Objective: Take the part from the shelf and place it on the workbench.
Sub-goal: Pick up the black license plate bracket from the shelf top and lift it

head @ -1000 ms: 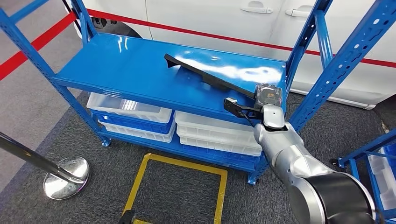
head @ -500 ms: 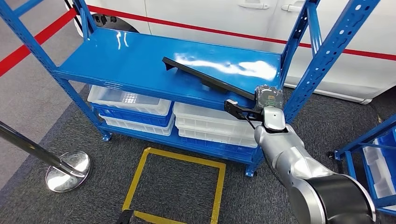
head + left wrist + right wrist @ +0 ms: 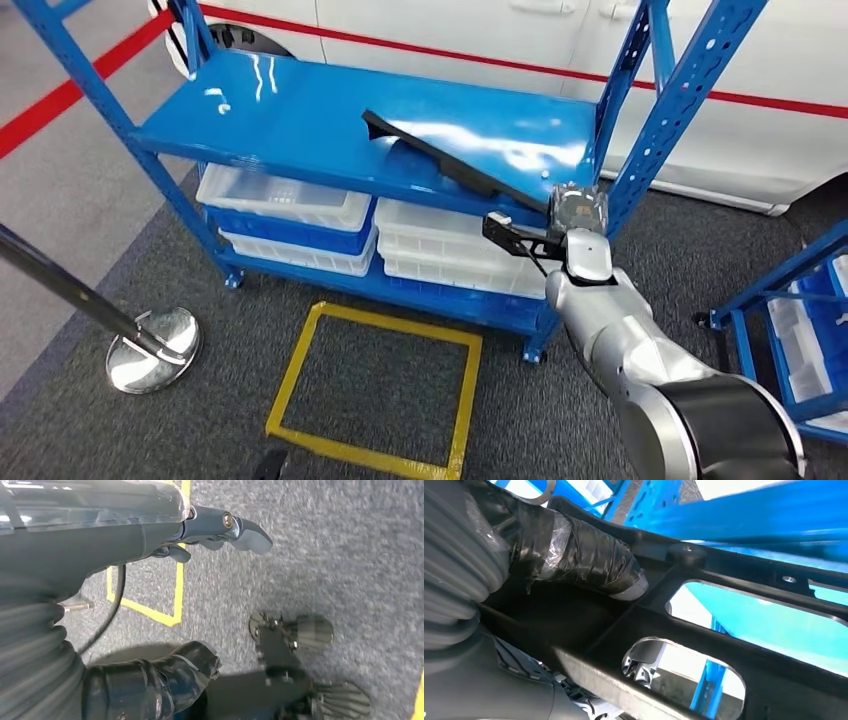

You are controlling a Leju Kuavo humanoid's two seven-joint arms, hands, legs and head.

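Head view: right hand (image 3: 577,215) closed on near end of long black part (image 3: 450,165), far end above blue shelf (image 3: 300,120); left hand (image 3: 220,527) empty, fingers apart; next, lift clear, carry to counter.

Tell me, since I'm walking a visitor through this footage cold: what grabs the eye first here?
First is the long black part lying slantwise across the top of the bright blue shelf, its near end gripped by the right robot hand at the shelf's front right corner. Next come the white trays stacked on the lower level, and the yellow taped square on the grey carpet in front.
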